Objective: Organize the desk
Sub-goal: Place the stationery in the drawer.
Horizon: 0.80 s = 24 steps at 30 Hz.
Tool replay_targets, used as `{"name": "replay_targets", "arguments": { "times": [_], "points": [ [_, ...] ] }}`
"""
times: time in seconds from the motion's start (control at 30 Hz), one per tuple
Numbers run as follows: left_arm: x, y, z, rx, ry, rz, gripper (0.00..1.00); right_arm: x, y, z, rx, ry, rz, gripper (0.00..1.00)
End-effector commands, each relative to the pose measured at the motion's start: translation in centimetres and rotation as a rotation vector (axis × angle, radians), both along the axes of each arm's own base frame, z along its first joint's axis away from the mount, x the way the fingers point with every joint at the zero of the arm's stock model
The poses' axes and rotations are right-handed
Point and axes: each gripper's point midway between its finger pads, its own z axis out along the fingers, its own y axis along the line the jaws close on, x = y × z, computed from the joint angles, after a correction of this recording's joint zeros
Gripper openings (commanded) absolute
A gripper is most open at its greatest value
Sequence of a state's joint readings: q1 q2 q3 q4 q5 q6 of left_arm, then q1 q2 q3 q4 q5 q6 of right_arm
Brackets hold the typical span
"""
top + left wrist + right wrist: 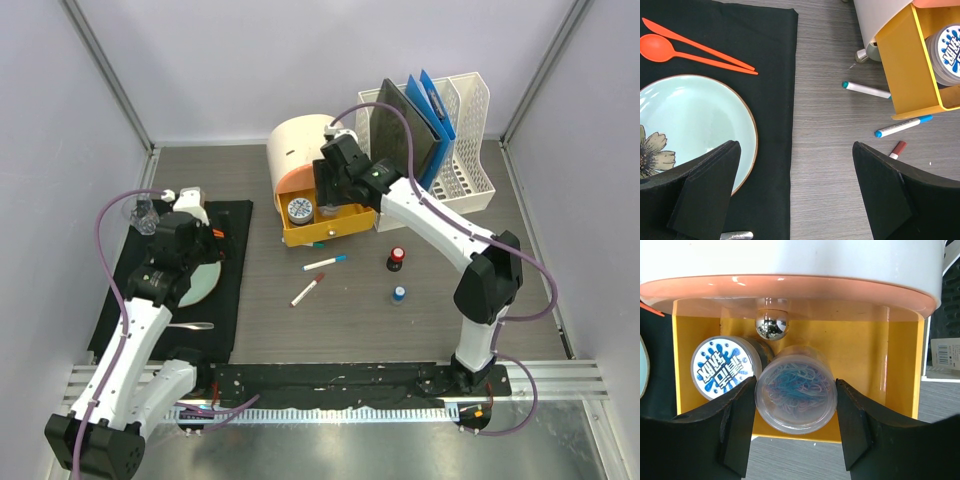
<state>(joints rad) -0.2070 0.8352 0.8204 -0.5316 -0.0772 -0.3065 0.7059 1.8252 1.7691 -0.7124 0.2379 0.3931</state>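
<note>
Your right gripper (pixel 796 386) clamped the round sides of the clip jar (pixel 796 397), likely light and slick, drawer (pixel 900 365) beyond its fingertips.

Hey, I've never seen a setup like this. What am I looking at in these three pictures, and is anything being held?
These are two robot arms bolted to a desk, each ending in a two-finger gripper. One picture looks down from above. The other two come from cameras on the wrists. The left gripper is open and holds nothing. It is above the edge of a pale plate on a black mat. The right gripper is closed on a clear tub of paper clips at a yellow drawer. Markers and two small bottles are loose on the desk.
</note>
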Motion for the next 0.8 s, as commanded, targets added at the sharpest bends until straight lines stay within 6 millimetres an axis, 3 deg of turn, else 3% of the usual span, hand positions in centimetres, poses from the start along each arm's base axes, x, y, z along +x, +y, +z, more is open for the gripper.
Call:
{"name": "replay_targets", "arguments": {
  "times": [0.0,0.57,0.77],
  "points": [
    [0.5,0.0,0.7,-0.007,-0.031,-0.004,1.0,1.3,1.0,2.5,0.034,-0.083,-0.01,0.17],
    [0.8,0.2,0.4,-0.008,-0.008,0.006,1.0,1.8,1.8,0.6,0.022,-0.064,-0.025,0.21],
    [0.8,0.3,0.4,-0.009,-0.008,0.009,1.0,1.7,1.9,0.4,0.023,-0.059,-0.024,0.3]
  ]
}}
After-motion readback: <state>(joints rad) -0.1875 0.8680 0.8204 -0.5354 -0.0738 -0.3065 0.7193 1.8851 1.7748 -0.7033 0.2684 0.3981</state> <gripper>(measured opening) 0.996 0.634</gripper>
